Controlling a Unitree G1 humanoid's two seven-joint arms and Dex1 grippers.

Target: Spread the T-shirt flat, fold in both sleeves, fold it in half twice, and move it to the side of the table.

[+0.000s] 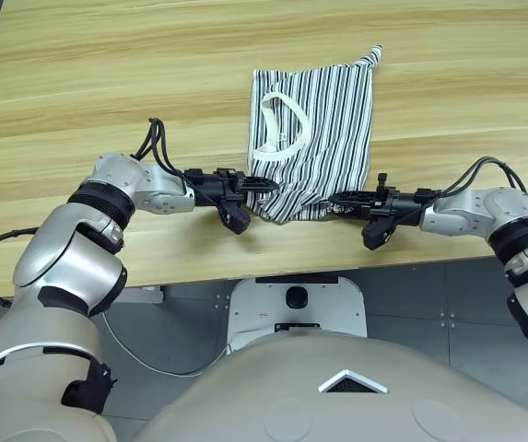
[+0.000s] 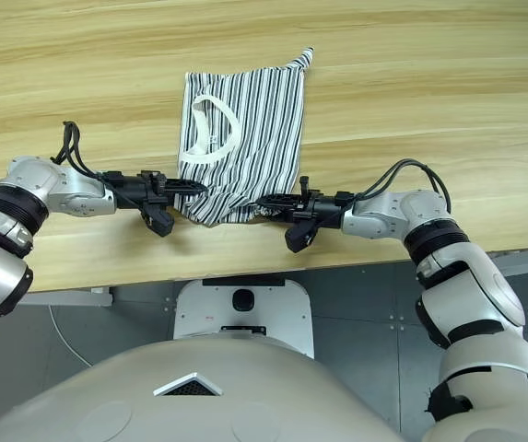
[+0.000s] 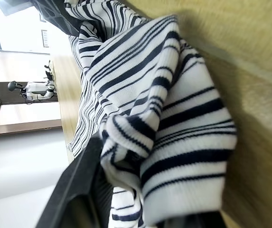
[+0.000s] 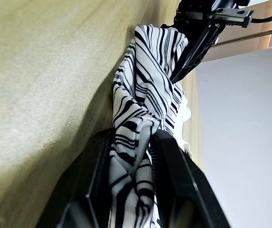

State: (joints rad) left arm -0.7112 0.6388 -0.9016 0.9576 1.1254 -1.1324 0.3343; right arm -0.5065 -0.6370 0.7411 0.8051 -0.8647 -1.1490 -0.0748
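A black-and-white striped knit T-shirt (image 1: 330, 120), sleeves seemingly folded in, is lying on the light wooden surface (image 1: 107, 74) — the left tool (image 1: 264, 186) and right tool (image 1: 335, 197) are clenching its near corners, likely beginning a half-fold that needs an even lift.

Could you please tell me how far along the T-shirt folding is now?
The striped T-shirt lies as a narrow rectangle, so the sleeves look folded in. The left gripper and right gripper are shut on its near edge, probably for a half-fold. Moving it to the side of the table remains.
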